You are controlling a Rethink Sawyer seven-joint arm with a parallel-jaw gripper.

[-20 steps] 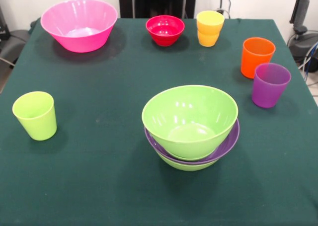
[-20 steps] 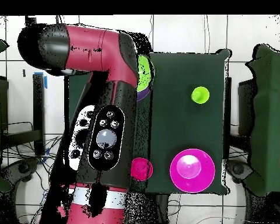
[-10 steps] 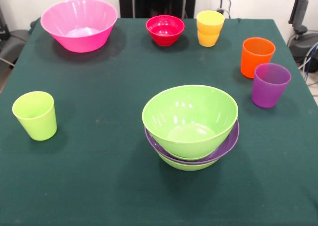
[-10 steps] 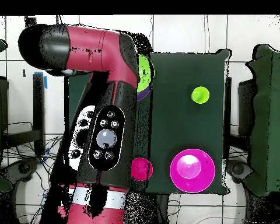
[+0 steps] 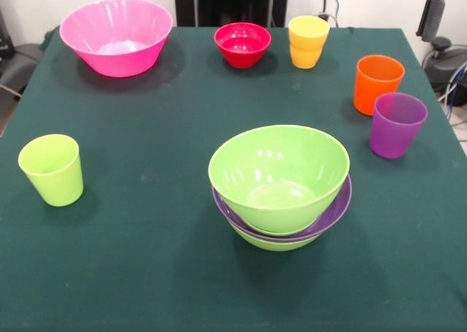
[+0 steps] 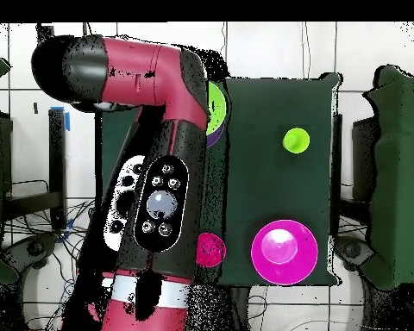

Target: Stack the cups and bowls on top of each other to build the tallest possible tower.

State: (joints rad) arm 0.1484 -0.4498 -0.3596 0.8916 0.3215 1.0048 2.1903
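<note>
Meanwhile, tower sits mid-table, arm overhead

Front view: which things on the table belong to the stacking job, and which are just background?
Job:
- pink bowl
- red bowl
- green-and-purple bowl stack
- yellow cup
- orange cup
- purple cup
- green cup

Background:
- green tablecloth
- cables

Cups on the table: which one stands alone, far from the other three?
The lime green cup, upright near the front view's left edge. The yellow-orange, orange and translucent purple cups all stand on the right side.
</note>
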